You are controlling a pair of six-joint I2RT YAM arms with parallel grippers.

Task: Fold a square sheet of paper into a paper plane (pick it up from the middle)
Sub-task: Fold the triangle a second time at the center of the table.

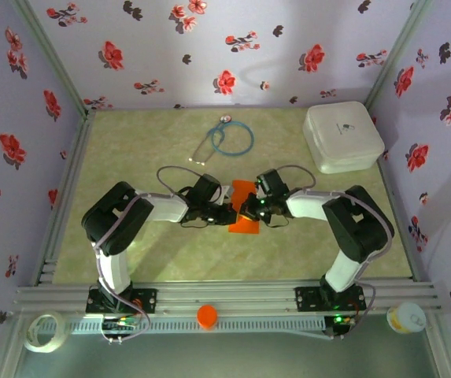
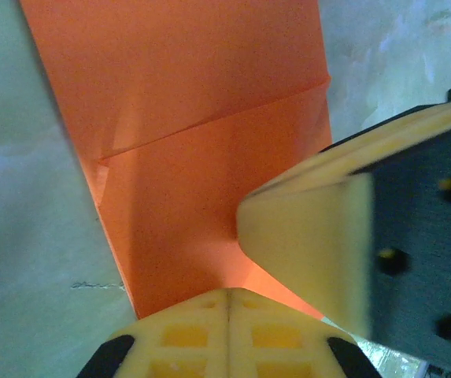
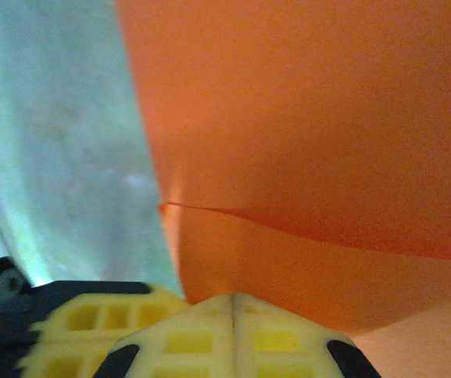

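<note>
- I have the square sheet of paper (image 1: 242,206) lying on the table (image 1: 146,150) in the middle of the workspace, between both grippers and well apart from the white box (image 1: 343,138) and the stethoscope (image 1: 223,138)
- left gripper (image 2: 229,311): fingers pressed together, tips at the paper's near edge; I cannot tell whether any paper is caught between them
- right gripper (image 3: 233,319): fingers likewise pressed together, tips on the sheet, just beside the left one
- Done, as I judge it: the sheet looks narrower than square, with at least 1 folded layer whose edge runs slantwise across it
- Left to do: no pointed nose, central ridge or wings show yet, so most of the folding remains
</note>
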